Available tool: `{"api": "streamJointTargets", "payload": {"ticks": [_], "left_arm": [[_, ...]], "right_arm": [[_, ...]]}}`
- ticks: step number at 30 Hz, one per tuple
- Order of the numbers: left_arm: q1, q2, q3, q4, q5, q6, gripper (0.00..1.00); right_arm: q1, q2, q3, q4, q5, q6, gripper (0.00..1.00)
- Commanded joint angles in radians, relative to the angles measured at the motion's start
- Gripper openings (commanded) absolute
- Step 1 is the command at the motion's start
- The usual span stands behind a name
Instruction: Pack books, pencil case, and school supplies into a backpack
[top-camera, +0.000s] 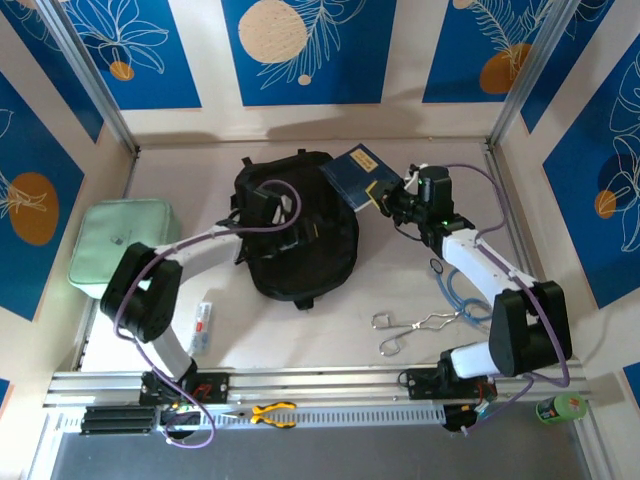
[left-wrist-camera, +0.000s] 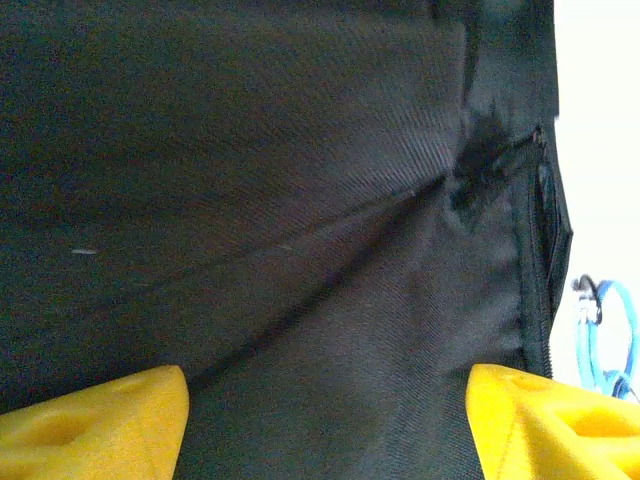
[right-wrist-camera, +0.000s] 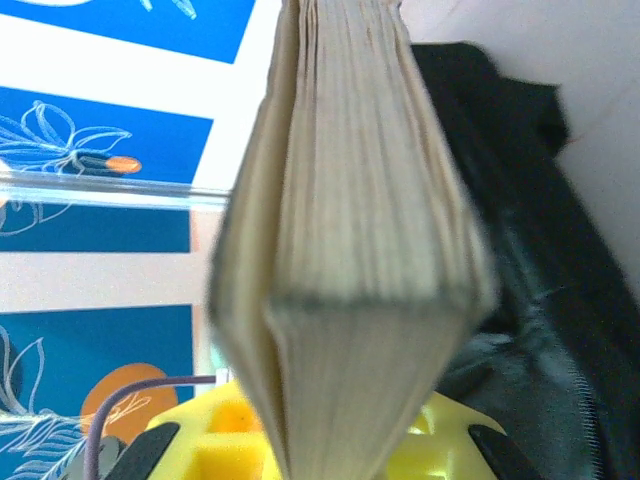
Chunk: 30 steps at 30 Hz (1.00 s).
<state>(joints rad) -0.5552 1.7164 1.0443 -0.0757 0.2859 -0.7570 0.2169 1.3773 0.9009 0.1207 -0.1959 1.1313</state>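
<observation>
The black backpack (top-camera: 300, 235) lies in the middle of the table. My left gripper (top-camera: 270, 205) hovers over it, open. In the left wrist view its yellow fingertips (left-wrist-camera: 90, 420) stand wide apart over the backpack's black fabric (left-wrist-camera: 300, 200), with nothing between them. My right gripper (top-camera: 385, 197) is shut on a blue book (top-camera: 357, 173), held up at the backpack's far right edge. The right wrist view shows the book's page edges (right-wrist-camera: 360, 200) end-on between the jaws of the right gripper (right-wrist-camera: 340, 440). The mint-green pencil case (top-camera: 125, 245) lies at the left.
A small white tube (top-camera: 203, 325) lies near the left arm's base. Metal scissors (top-camera: 415, 328) and a blue cord (top-camera: 455, 295) lie front right. Yellow pliers (top-camera: 272, 412) rest on the front rail, and a green roll (top-camera: 560, 408) sits at the front right corner.
</observation>
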Motion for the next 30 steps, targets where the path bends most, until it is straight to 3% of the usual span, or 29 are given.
{"api": "streamJointTargets", "payload": {"ticks": [1,7,15,18,22,27,30], "left_arm": [[-0.032,0.073,0.045,0.007,-0.002,0.003,0.72],[-0.065,0.21,0.151,0.089,0.044,-0.065,0.69],[-0.089,0.287,0.325,-0.005,0.045,-0.014,0.65],[-0.089,0.225,0.35,-0.122,0.022,0.123,0.67],[-0.089,0.107,0.344,-0.304,0.018,0.424,0.75],[-0.093,-0.032,0.293,-0.454,-0.037,0.684,1.0],[-0.11,-0.075,0.278,-0.507,-0.057,0.784,1.0]], "right_arm": [[-0.034,-0.058,-0.018,-0.059,0.035,-0.053,0.03],[-0.084,-0.101,-0.041,-0.113,0.038,-0.069,0.03],[-0.131,-0.145,-0.055,-0.167,0.039,-0.081,0.03],[-0.163,-0.172,-0.059,-0.204,0.047,-0.089,0.02],[-0.202,-0.211,-0.068,-0.254,0.081,-0.112,0.02],[-0.235,-0.219,-0.076,-0.273,0.076,-0.12,0.01],[-0.243,-0.213,-0.08,-0.273,0.075,-0.112,0.01]]}}
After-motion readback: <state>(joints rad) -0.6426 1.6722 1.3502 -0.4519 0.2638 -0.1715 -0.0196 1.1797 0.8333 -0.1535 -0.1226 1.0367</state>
